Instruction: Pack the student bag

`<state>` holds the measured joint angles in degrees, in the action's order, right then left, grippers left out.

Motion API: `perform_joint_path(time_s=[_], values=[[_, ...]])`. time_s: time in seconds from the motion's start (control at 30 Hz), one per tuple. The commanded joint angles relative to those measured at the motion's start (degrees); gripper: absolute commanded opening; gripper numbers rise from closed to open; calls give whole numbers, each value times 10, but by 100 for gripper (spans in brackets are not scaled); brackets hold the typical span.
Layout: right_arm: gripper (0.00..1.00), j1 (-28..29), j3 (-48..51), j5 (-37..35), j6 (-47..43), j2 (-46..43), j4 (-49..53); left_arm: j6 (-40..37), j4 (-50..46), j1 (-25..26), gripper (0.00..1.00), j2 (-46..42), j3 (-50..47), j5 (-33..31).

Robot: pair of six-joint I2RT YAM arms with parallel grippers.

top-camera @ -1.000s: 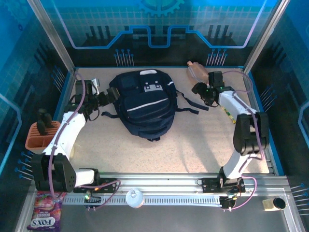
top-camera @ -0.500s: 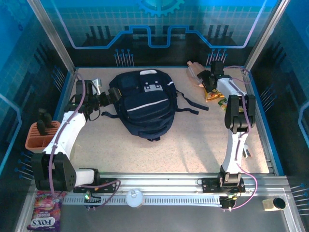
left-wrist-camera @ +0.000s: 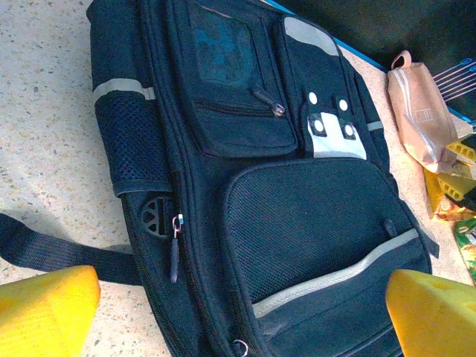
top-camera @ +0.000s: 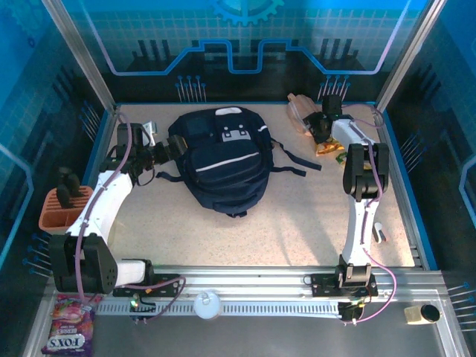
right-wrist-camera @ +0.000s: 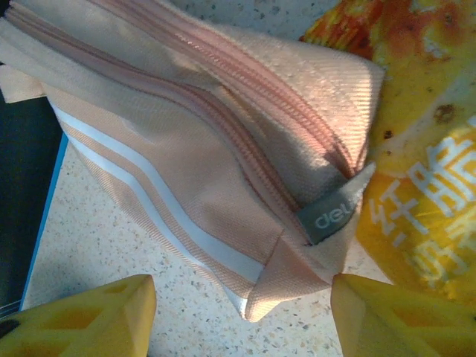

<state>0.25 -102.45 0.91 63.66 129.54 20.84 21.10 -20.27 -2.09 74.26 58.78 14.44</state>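
The student bag (top-camera: 223,160) is lying front-up on the table (top-camera: 297,216), far middle. The left gripper (left-wrist-camera: 238,309) is hovering by its left side, spread wide — holding nothing. The right gripper (right-wrist-camera: 242,320) is straddling one corner of a peach pouch (right-wrist-camera: 193,149), fingers apart, not clamping it

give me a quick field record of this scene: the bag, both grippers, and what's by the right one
student bag: lies flat mid-table, front face up, front pocket looks zipped
left gripper: open, holding nothing, at the bag's edge on the left arm's side
right gripper: open, fingers either side of the pink pouch's end, not closed on it
pink pouch: zipped shut, white stripes, grey tag, at the far right of the table
snack packet: yellow, lying right beside the pouch
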Motion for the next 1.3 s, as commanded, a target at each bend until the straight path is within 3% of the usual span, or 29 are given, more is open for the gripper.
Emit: perform_joint_path(time_s=[0.0, 0.2, 0.4, 0.63, 0.7, 0.8, 1.1, 1.27], values=[[67, -3, 30, -44, 0, -36, 30, 5, -8, -4, 99, 5, 20, 9], [69, -4, 18, -13, -4, -17, 17, 8, -6, -4, 99, 12, 24, 10], [63, -4, -11, 22, 3, 16, -5, 7, -11, -4, 99, 15, 27, 15], [21, -3, 28, 16, -8, -20, -30, 8, -13, -3, 99, 17, 32, 31], [10, -3, 57, 15, -15, -49, -46, 4, -12, 1, 99, 19, 35, 41], [4, -3, 118, 20, -27, -103, -72, -14, -20, 20, 99, 24, 45, 33], [0, -4, 368, 77, -55, -345, -137, -84, -47, 122, 98, 61, 87, -11], [3, -8, 502, 70, -32, -491, -83, -127, -54, 188, 98, 95, 114, -24]])
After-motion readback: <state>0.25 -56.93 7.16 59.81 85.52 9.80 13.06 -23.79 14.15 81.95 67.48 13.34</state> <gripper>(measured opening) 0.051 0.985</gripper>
